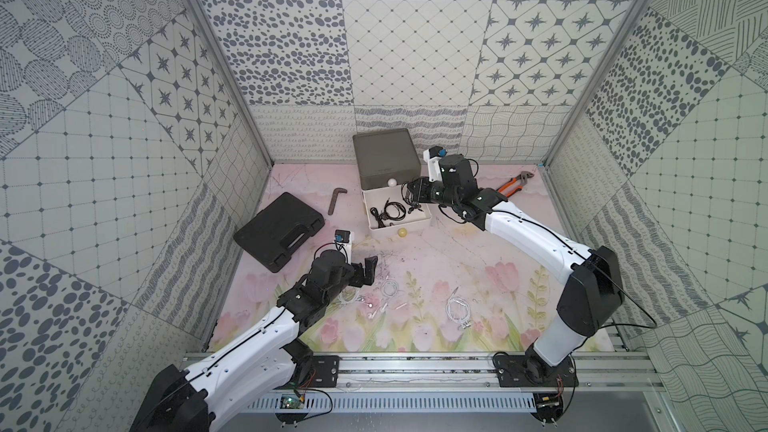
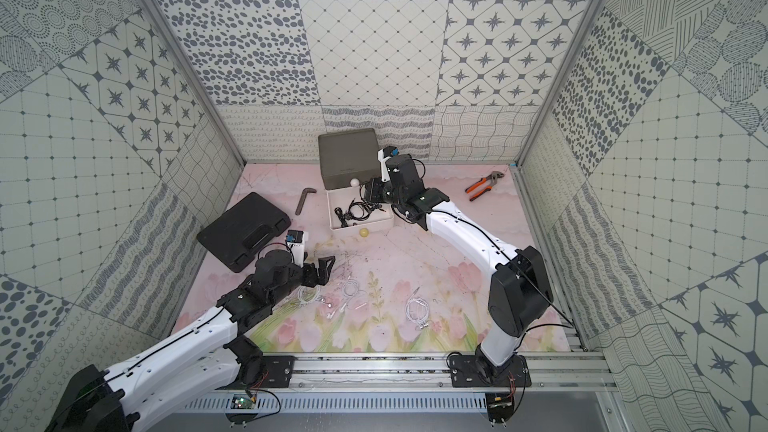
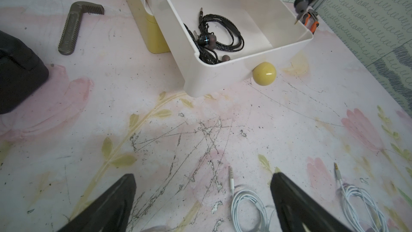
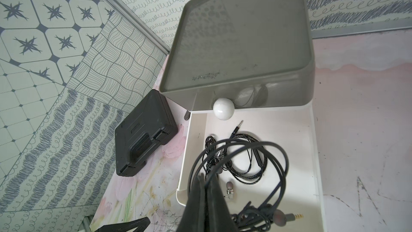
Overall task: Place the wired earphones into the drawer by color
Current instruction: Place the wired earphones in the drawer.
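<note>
Three loose coils of thin white wired earphones (image 1: 390, 287) lie on the flowered mat (image 1: 478, 251) in the lower middle of both top views. The left gripper (image 1: 369, 273) hovers at their left end, jaws spread wide and empty. Such cord looks light, limp and tangle-prone, so a pinch across the bunched loops, not a single strand or earbud, seems safest. Upper centre, the boxy grey-topped drawer unit (image 1: 384, 155) has its pale yellow-knobbed drawer (image 1: 415, 224) pulled out, holding black braided earphones (image 1: 390, 211). Just right, the right gripper (image 1: 411, 197) is clamped on another black earphone coil (image 4: 274, 152) dangling above that drawer.
</note>
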Available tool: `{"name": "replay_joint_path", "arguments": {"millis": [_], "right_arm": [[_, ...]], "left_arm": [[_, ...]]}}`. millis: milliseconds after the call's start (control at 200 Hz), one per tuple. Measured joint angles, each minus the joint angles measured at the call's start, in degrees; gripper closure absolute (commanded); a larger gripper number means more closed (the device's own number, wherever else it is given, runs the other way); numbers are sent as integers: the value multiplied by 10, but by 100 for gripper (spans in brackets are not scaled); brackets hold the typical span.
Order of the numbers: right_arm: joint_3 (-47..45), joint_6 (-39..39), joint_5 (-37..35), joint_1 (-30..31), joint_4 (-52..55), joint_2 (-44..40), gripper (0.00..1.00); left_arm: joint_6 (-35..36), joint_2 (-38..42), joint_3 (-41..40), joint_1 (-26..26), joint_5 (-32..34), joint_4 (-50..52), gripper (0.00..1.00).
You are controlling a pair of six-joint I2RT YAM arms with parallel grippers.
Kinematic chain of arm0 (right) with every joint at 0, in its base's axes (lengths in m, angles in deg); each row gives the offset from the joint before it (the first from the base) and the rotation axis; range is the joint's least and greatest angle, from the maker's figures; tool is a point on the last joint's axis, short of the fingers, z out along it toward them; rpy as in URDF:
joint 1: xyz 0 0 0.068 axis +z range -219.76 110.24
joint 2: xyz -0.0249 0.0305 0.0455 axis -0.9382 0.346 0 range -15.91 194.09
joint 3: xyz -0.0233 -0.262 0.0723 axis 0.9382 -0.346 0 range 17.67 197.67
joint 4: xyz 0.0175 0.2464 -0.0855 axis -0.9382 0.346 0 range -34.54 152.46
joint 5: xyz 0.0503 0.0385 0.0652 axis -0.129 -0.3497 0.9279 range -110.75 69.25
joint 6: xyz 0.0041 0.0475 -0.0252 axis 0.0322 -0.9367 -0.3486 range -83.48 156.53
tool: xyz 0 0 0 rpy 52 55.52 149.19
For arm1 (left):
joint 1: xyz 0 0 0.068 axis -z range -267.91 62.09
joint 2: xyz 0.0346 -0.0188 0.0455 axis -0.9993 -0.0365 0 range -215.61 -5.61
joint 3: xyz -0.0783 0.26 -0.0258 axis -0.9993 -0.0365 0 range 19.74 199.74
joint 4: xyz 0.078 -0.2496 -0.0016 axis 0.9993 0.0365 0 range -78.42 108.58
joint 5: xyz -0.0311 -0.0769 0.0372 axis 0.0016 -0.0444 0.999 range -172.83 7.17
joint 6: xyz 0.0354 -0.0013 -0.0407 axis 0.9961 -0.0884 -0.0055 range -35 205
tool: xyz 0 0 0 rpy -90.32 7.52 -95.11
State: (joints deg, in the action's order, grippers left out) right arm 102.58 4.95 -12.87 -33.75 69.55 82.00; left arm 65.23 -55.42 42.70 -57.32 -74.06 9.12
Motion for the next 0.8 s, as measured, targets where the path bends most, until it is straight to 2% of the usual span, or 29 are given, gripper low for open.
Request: {"name": "replay_joint_path", "arguments": {"millis": [315, 580, 630, 690, 800], "right_arm": [[6, -21, 8, 0, -29, 67, 100], [5, -30, 11, 0, -41, 81, 100], [5, -30, 11, 0, -44, 81, 89], [5, -35, 11, 0, -45, 81, 71], [1, -33, 12, 0, -47, 79, 54]], "left_arm": [[0, -1, 0, 0, 0, -3, 1], [0, 0, 0, 0, 0, -3, 1], [0, 1, -1, 0, 0, -4, 1], [0, 2, -1, 0, 0, -6, 1], [0, 9, -2, 0, -1, -10, 1]]}}
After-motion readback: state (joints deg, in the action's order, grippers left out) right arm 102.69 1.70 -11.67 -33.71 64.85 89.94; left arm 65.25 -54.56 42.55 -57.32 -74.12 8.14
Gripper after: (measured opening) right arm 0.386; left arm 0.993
